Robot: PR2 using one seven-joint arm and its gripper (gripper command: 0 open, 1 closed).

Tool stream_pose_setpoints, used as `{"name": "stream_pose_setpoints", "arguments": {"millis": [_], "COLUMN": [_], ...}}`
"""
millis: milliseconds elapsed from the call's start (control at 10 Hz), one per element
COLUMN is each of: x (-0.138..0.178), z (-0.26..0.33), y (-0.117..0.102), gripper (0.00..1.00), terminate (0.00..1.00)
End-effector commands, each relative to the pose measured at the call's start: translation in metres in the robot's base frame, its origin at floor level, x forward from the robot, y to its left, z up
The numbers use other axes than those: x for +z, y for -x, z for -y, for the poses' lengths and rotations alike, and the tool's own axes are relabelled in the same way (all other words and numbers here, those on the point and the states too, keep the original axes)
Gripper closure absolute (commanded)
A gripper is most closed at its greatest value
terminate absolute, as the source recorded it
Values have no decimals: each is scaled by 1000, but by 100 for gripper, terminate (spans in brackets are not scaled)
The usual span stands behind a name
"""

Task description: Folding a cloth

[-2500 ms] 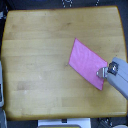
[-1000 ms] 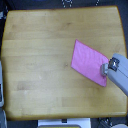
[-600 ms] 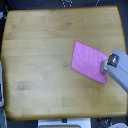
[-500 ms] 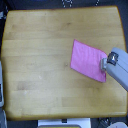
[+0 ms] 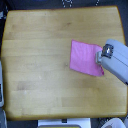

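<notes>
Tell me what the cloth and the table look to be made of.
Cloth: thin fabric, it seems; plain pink-magenta, matte, lying flat except for its raised right edge, with soft edges and no pattern. The weave is too blurred to name.
Table: wood by its look; a light yellow-brown top with faint grain streaks, darker worn edges and a smooth, dull finish.

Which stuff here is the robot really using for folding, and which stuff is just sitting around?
For the job:
- the pink cloth, lying flat on the table except for its raised right edge
- the end effector, over the cloth's edge on the exterior view's right; open or shut, too blurry to tell

Just there:
- the wooden table, which only holds the cloth
- dim shapes past the table's edges, too unclear to name
</notes>
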Motion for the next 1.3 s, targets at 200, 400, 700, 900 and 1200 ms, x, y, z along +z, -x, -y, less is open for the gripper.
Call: {"name": "stream_pose_setpoints", "arguments": {"millis": [200,400,700,900,1200], "x": [42,40,23,14,1], "z": [-126,-163,-201,-208,-220], "y": [-44,-59,-57,-49,-40], "gripper": [100,100,100,100,100], "terminate": [0,0,0,0,0]}}
